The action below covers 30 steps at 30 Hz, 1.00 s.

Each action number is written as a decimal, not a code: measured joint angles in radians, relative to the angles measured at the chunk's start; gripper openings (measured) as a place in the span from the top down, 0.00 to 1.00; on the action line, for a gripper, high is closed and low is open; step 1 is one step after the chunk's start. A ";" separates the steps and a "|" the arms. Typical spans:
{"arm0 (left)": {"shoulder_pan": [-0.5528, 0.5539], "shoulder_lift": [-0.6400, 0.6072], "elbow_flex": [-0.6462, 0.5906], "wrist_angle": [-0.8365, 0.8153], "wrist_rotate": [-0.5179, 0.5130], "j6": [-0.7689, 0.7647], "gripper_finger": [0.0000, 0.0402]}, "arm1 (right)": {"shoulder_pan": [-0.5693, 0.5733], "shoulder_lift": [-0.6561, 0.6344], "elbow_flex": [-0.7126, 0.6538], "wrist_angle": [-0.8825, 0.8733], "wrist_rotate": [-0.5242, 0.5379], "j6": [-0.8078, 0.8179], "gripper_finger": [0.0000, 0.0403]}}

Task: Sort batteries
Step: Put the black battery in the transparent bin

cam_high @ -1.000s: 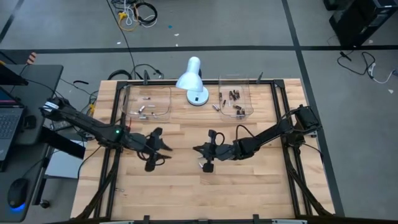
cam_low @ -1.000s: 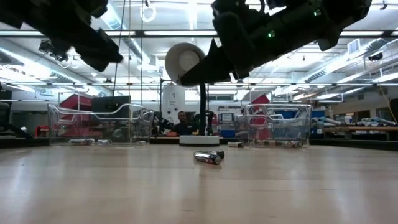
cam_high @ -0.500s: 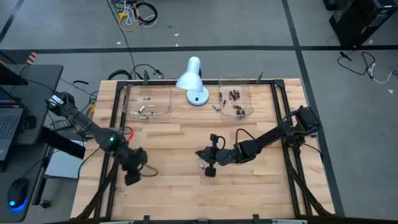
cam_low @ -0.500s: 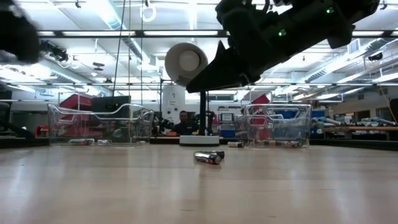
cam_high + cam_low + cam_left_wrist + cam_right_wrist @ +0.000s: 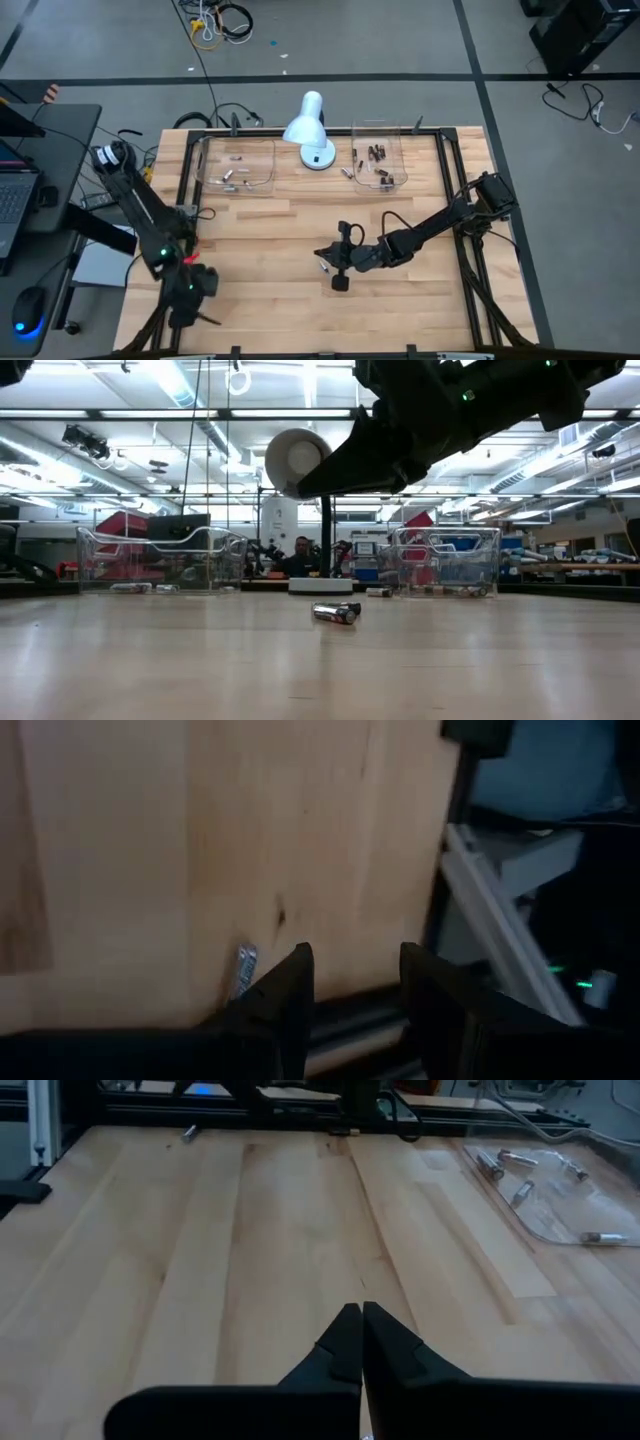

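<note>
Right gripper [image 5: 337,266], fingers pressed together, is hovering beside a loose battery [image 5: 324,266] at its nine o'clock, probably needing to open before grasping.

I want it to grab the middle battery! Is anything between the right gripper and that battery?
Nothing visible is in the way. The shut right gripper hangs above the battery, with only air between them and bare wood around it.

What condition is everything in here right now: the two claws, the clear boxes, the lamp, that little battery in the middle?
Left gripper: open, empty, at the table's near left corner.
Right gripper: shut, empty, above mid-table.
Loose battery: lying on its side on the table, untouched.
Left tray: holds a few silvery batteries.
Right tray: holds darker batteries.
Desk lamp: upright between the trays.
</note>
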 joint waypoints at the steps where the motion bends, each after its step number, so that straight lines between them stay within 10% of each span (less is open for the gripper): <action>1: -0.023 0.020 0.000 0.010 -0.014 0.000 0.63 | 0.002 0.000 0.000 0.000 0.000 0.000 1.00; 24: -0.118 0.209 0.002 -0.073 -0.117 0.001 0.63 | 0.006 0.000 0.000 0.029 0.000 -0.010 1.00; 30: -0.062 0.179 0.076 -0.175 -0.321 0.029 0.63 | -0.008 0.000 0.000 0.032 0.000 -0.011 1.00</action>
